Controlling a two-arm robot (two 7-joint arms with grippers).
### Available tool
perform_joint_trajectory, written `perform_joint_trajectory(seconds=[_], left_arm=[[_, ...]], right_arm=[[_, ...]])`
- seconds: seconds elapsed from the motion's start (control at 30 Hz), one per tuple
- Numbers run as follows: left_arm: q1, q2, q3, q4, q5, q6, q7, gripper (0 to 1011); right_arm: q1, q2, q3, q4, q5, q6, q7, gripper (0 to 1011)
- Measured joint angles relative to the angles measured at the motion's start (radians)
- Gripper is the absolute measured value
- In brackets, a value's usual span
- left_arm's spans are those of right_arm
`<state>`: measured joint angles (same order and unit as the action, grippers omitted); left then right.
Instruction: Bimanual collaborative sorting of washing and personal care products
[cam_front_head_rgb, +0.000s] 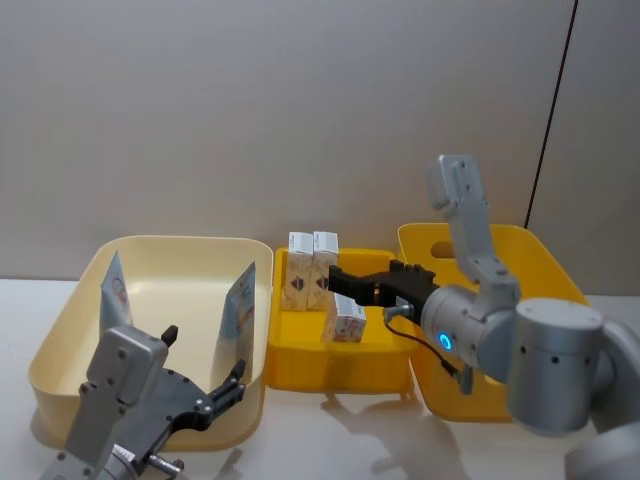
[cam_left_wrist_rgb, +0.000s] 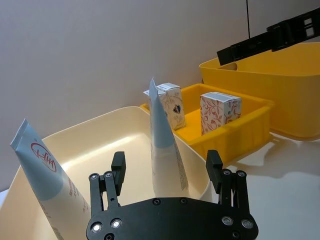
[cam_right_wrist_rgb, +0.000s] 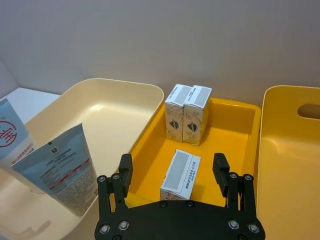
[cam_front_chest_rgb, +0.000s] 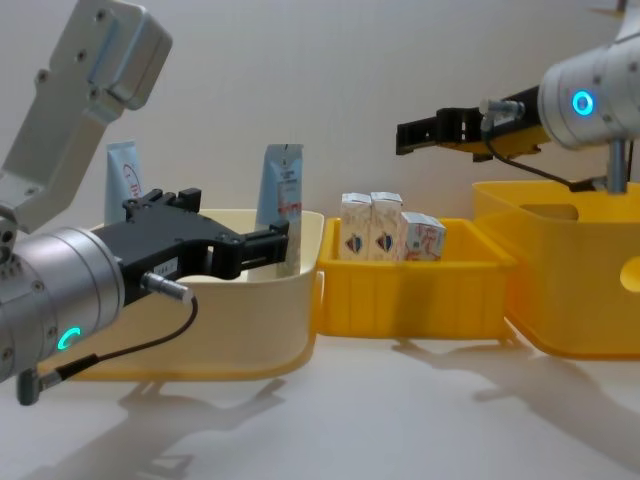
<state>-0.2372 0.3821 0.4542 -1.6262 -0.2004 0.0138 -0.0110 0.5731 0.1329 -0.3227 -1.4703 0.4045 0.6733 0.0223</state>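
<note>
Pinkish-red-printed carton (cam_right_wrist_rgb: 181, 175) lies on its side in the small yellow tray (cam_right_wrist_rgb: 241, 108) below the right claw (cam_right_wrist_rgb: 172, 165), whose fingers gape empty above it, while the left claw (cam_front_head_rgb: 205, 352), likewise agape, hovers nearer the cream tub's (cam_front_head_rgb: 180, 243) tubes (cam_front_head_rgb: 240, 300).

Counter (cam_front_head_rgb: 330, 440): left tub (cam_front_head_rgb: 52, 340), middle tray (cam_front_head_rgb: 335, 365) and right tub (cam_front_head_rgb: 545, 262) in a row.
Left tub: left tube (cam_front_head_rgb: 115, 295) stands at its left wall, right tube (cam_front_head_rgb: 238, 305) at its right wall.
Middle tray: two cartons (cam_front_head_rgb: 312, 262) touching at the back; third carton (cam_front_head_rgb: 347, 318) before them, rightward.
Right gripper (cam_front_head_rgb: 338, 283): above the middle tray.
</note>
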Motion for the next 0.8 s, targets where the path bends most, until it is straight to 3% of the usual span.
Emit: perform_joint_trajectory(seconds=[0.33,0.8], left_arm=[[0.0,0.0,0.0,0.0,0.0,0.0,0.0,1003],[0.0,0.0,0.0,0.0,0.0,0.0,0.0,1003]], right_arm=[[0.091,-0.042,0.005,0.09,-0.003,0.113,-0.032,1001],[0.133,-0.069,0.015,0.177,-0.004,0.198,-0.055,1001]])
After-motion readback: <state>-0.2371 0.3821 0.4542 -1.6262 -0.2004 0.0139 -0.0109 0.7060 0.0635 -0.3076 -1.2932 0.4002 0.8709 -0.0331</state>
